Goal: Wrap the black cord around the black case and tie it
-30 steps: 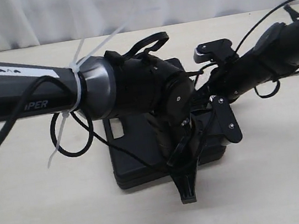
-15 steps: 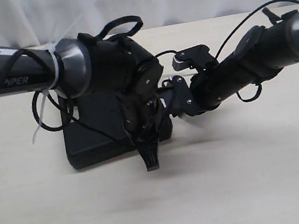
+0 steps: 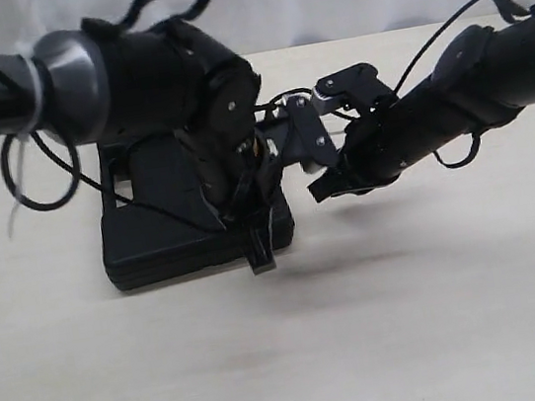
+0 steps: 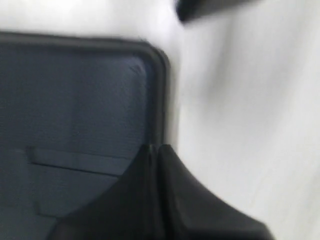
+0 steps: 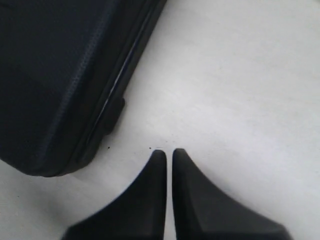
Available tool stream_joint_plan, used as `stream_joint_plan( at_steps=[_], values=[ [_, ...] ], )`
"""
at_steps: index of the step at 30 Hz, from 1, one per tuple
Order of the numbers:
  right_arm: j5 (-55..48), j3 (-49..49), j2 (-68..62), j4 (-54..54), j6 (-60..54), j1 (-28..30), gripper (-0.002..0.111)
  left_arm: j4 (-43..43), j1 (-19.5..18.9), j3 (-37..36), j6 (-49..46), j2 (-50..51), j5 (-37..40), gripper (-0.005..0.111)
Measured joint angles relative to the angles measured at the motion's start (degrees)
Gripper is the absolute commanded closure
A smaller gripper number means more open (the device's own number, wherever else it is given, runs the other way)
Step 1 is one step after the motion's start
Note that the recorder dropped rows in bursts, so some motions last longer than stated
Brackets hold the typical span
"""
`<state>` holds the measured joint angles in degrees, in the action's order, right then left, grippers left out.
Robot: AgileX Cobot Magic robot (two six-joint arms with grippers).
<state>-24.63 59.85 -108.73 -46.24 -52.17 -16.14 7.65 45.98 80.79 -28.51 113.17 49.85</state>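
The left gripper [image 4: 155,150] was closed, with its two fingers pressed together so that only a thin seam showed between them. No object was visible in that seam, although the left wrist view was blurred. Its tip stood over the raised rim of the black case [image 4: 75,100], close to one rounded corner. Whether the tip really touched the rim could not be told from this view. The right gripper [image 5: 165,152] was also closed, with only a narrow slit of light between its fingers and nothing in it. It pointed at the bare table [image 5: 240,75], just beside a corner of the black case [image 5: 50,75] but apart from it. The exterior view gave what the wrist views did not. The black case [image 3: 154,241] lay flat on the table [image 3: 414,319], left of the middle. The left gripper [image 3: 261,259] hung down at the case's near right corner, and the right arm [image 3: 435,112] reached in from the right side to the case's right end. This view hid most of the case's lid behind the left arm [image 3: 140,74]. The wrist views, on the other hand, showed the ridged seam and the rim from very near. Thin black lines crossed the case in the exterior view, but it could not be told whether any of them was the black cord or only a cable of the arm.
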Motion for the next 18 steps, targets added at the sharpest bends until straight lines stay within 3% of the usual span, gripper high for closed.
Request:
stream_joint_plan(
  at_steps=[6,18],
  values=[
    [7.1,-5.9,7.7,0.0,0.5,0.0,0.104,-3.1,0.0,-4.1,3.7,-9.4,-6.9,0.107],
    [16.2,-19.9,24.2,-3.5,0.5,0.0,0.104,-3.5,0.0,-30.1,15.6,-38.2,-31.6,0.107]
  ],
)
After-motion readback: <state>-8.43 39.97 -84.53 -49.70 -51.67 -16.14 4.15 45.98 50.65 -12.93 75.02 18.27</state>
